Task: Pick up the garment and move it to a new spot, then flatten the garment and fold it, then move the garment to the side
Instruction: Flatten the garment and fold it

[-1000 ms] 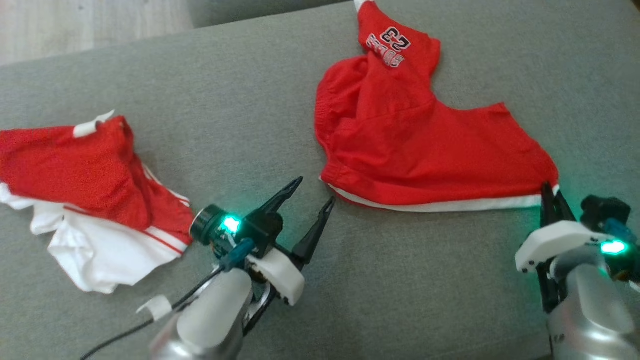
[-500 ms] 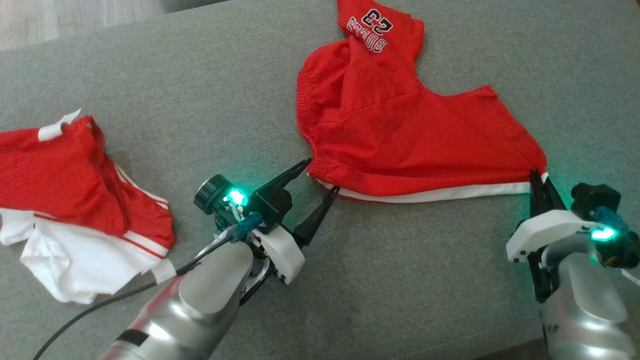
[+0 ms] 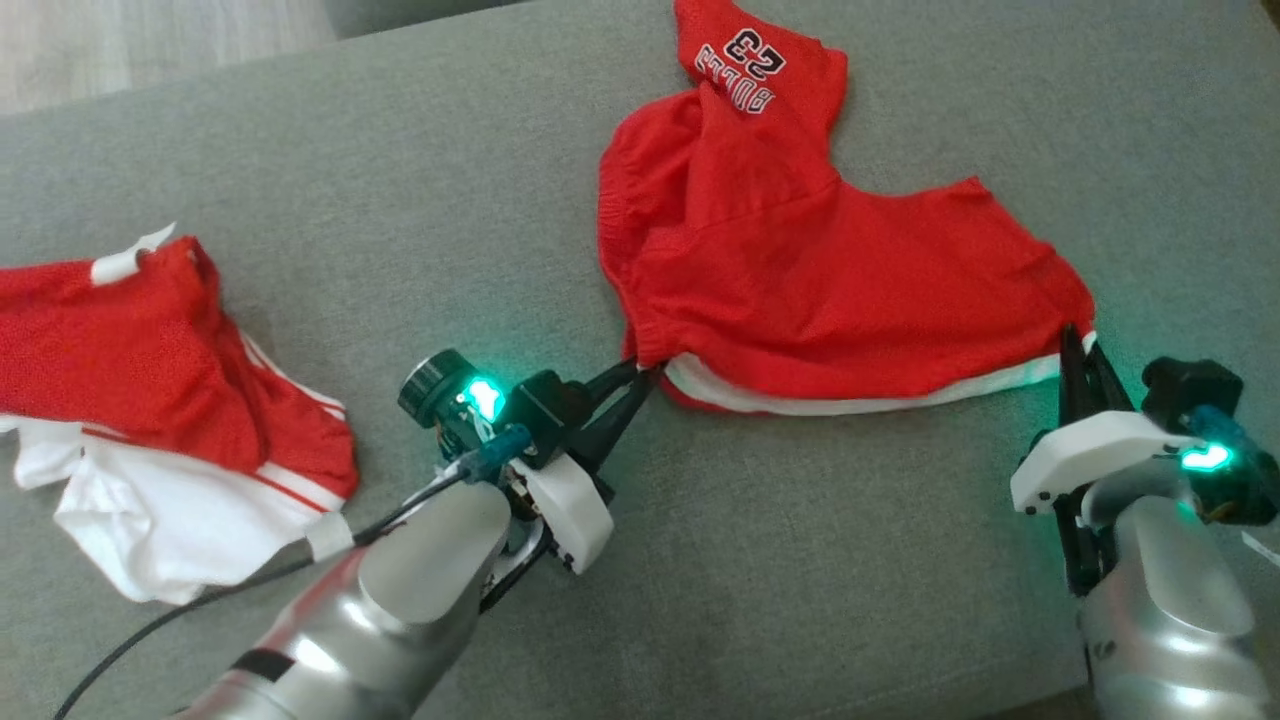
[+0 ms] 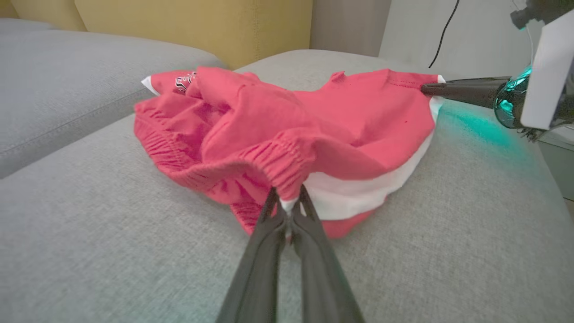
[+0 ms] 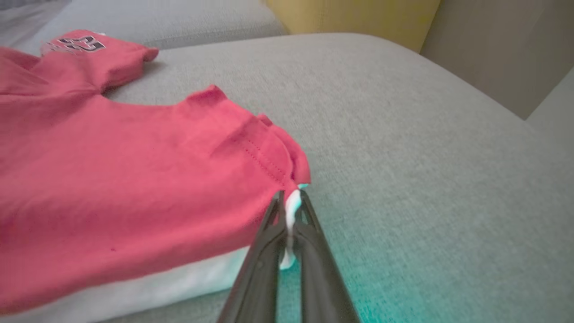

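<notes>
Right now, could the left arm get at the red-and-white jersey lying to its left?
Probably not yet: the left gripper is shut on the shorts at a waistband corner. Nothing stands between it and the jersey, so after letting go it likely could.

A home living room: a grey fabric sofa (image 3: 850, 560) (wide, soft-woven seat) with a mustard back cushion (image 4: 179, 27), beside pale wooden flooring (image 3: 150, 40).

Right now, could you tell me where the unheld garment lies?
The unheld garment lies at the head view's left edge on the grey cushion, left of the left gripper.
</notes>
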Controlling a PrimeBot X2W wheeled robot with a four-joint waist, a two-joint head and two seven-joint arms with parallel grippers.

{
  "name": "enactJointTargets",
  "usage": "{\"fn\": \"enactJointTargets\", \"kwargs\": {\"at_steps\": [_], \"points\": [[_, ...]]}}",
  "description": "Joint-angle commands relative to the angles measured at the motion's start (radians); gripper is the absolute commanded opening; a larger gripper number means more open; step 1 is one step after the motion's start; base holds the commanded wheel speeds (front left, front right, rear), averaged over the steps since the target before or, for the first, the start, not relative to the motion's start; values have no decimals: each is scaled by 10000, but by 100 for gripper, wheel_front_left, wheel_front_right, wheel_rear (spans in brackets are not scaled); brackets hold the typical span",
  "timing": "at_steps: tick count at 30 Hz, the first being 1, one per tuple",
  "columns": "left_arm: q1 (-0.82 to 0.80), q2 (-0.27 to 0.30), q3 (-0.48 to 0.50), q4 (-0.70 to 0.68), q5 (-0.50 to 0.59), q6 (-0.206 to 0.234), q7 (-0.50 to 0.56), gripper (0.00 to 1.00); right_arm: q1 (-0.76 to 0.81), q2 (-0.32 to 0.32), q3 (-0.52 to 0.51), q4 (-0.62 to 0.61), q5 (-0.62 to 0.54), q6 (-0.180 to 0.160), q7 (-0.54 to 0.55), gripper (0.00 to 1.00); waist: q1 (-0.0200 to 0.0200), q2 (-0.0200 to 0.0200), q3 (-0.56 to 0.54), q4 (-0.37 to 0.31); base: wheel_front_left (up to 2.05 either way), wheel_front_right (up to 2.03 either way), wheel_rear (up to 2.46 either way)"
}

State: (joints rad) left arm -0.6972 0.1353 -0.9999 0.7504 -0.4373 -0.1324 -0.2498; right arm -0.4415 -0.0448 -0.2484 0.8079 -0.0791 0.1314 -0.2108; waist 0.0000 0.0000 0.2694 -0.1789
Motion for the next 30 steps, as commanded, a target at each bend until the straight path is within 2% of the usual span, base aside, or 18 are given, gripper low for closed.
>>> {"fn": "enactJointTargets", "kwargs": {"at_steps": [1,9,17,20,23,30], "points": [[-339,267,345,-349,-82,18,-116,0,-163,-55,256,-392,57,-7,-160,0,0,0,-149,110,0,0,0],[-233,746,1050,-1097,-600,18,-118,0,-39,-55,622,-1597,601,-7,-49,0,0,0,-1068,495,0,0,0],[-2005,1561,1068,-1684,-1226,18,823,0,-797,-159,1272,-3549,836,-7,1189,0,0,0,-1925,541,0,0,0],[-2828,1598,1490,-1702,-1638,27,1082,0,-1395,-408,1588,-4251,1167,-7,1547,0,0,0,-2224,540,0,0,0],[-3594,1639,1847,-1595,-1629,280,1036,0,-1986,-662,1706,-4924,1410,-7,1626,0,0,0,-2462,566,0,0,0],[-4203,1427,2233,-1531,-1783,657,905,0,-2117,-856,1594,-6338,1107,-7,1412,0,0,0,-2851,846,0,0,0]]}}
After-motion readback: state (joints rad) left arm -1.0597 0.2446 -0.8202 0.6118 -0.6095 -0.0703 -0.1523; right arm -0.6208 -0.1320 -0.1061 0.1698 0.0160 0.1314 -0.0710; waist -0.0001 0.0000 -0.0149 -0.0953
